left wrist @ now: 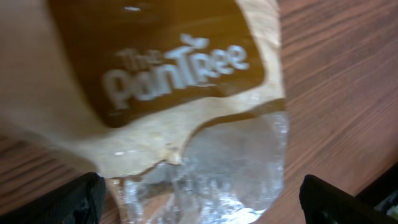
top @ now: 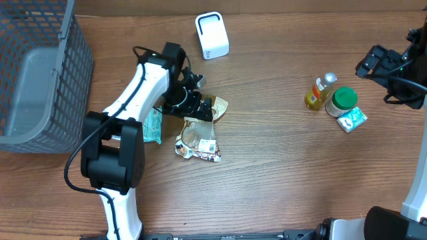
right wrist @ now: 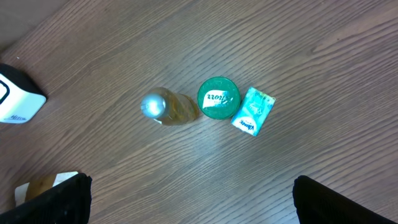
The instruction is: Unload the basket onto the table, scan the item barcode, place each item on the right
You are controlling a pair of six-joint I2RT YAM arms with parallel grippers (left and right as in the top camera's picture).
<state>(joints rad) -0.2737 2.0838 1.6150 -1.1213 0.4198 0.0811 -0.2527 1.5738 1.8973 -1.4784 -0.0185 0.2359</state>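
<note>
A brown and cream snack pouch (left wrist: 186, 68) marked "The Pantree", with a clear window at its lower end, fills the left wrist view; no barcode shows on it in that view. In the overhead view the pouch (top: 220, 105) lies mid-table under my left gripper (top: 202, 107). That left gripper (left wrist: 202, 208) is open, its fingertips (left wrist: 74, 199) on either side of the pouch's clear end, close above it. The white scanner (top: 212, 35) stands at the back of the table. My right gripper (top: 367, 65) hovers open at the far right, high over bare wood (right wrist: 193, 199).
A green packet (top: 153, 125) lies beside the pouch. A yellow bottle (right wrist: 168, 107), a green-lidded jar (right wrist: 218, 98) and a teal packet (right wrist: 254, 111) sit together at the right. A grey mesh basket (top: 40, 73) stands at the back left.
</note>
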